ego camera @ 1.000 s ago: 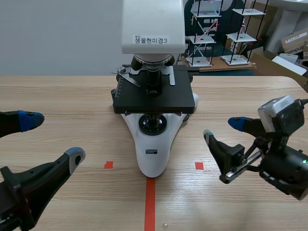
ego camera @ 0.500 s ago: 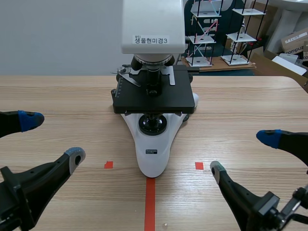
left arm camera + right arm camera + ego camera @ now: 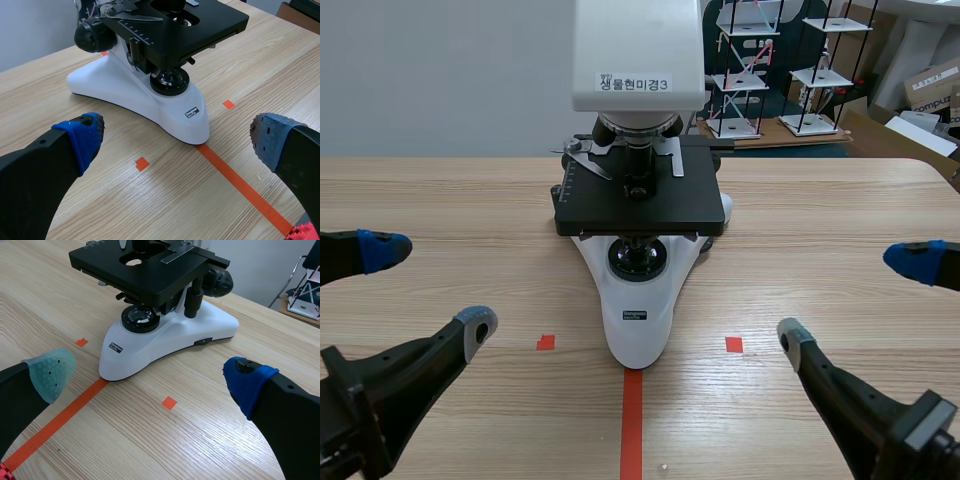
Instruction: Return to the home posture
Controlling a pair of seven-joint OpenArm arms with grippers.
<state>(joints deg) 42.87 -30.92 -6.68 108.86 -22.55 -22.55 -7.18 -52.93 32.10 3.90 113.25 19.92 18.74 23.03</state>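
**Both grippers low, spread and empty, microscope standing between them**

Left gripper (image 3: pixel 428 285) low at the near left of the wooden table (image 3: pixel 440 200), fingers wide apart, nothing between them. Blue pad (image 3: pixel 382 247) on the outer side, grey pad (image 3: pixel 477 322) on the inner. Right gripper (image 3: pixel 850 298) mirrored at the near right, likewise spread and holding nothing, blue pad outward, grey-green pad inward. Roughly level with each other and about equally far from the middle.

Between them, at the centre of the table: a microscope (image 3: pixel 638 230), upright, with a black stage (image 3: pixel 640 205) over a white base (image 3: pixel 638 320). Long axis of the base straight away from the robot, narrow nose toward the robot and meeting the far end of the orange-red tape line (image 3: pixel 632 425). Touched by neither gripper, well apart from both. In each wrist view, ahead of the gripper and inward, not between the fingers.

Judged against the task: nothing to carry, nothing to release, only a posture to reach. Probably close to done, given the matching low, open, symmetrical stance, though impossible to confirm the exact home pose from here. For any remaining travel, safest drawn back or outward, away from the microscope. An inward sweep toward the nose of the base looks like the one way to cause a knock. Neither arm nearer to that risk than the other.
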